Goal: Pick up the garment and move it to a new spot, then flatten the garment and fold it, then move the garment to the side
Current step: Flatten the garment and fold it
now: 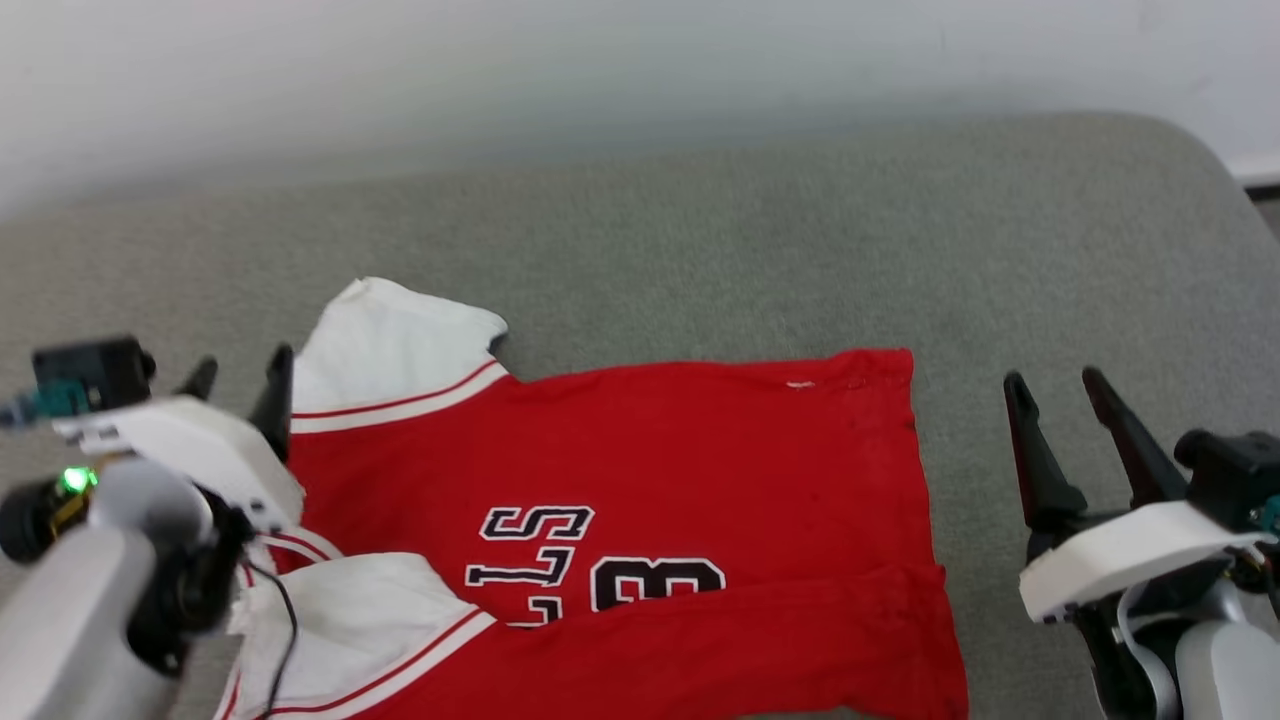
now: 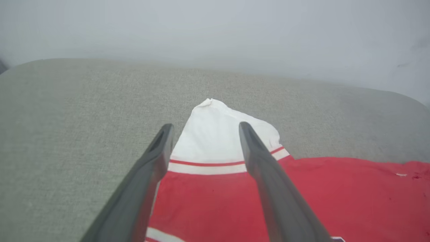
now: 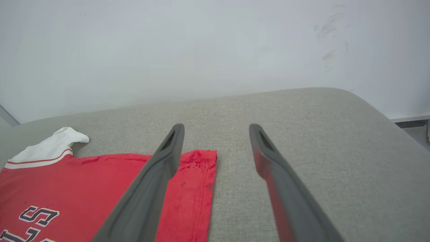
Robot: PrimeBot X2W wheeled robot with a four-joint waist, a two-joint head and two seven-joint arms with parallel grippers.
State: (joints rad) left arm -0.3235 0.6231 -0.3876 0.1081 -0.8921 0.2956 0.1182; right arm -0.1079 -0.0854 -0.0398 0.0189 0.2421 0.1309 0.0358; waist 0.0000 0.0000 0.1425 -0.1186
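The red garment (image 1: pixel 690 470) lies spread on the grey cushion (image 1: pixel 800 230), collar to the left and hem to the right. Its near edge is folded over the black lettering. One white sleeve (image 1: pixel 385 350) points toward the wall, and another lies at the lower left. My left gripper (image 1: pixel 238 372) hovers open above the garment's left end, its fingers framing the far sleeve (image 2: pixel 218 137). My right gripper (image 1: pixel 1052 385) stands open to the right of the hem (image 3: pixel 205 181), over bare cushion, with nothing between its fingers.
A pale wall (image 1: pixel 600 70) runs behind the cushion. The cushion's rounded right corner (image 3: pixel 376 114) drops off toward a strip of floor. Bare grey fabric stretches behind and right of the garment.
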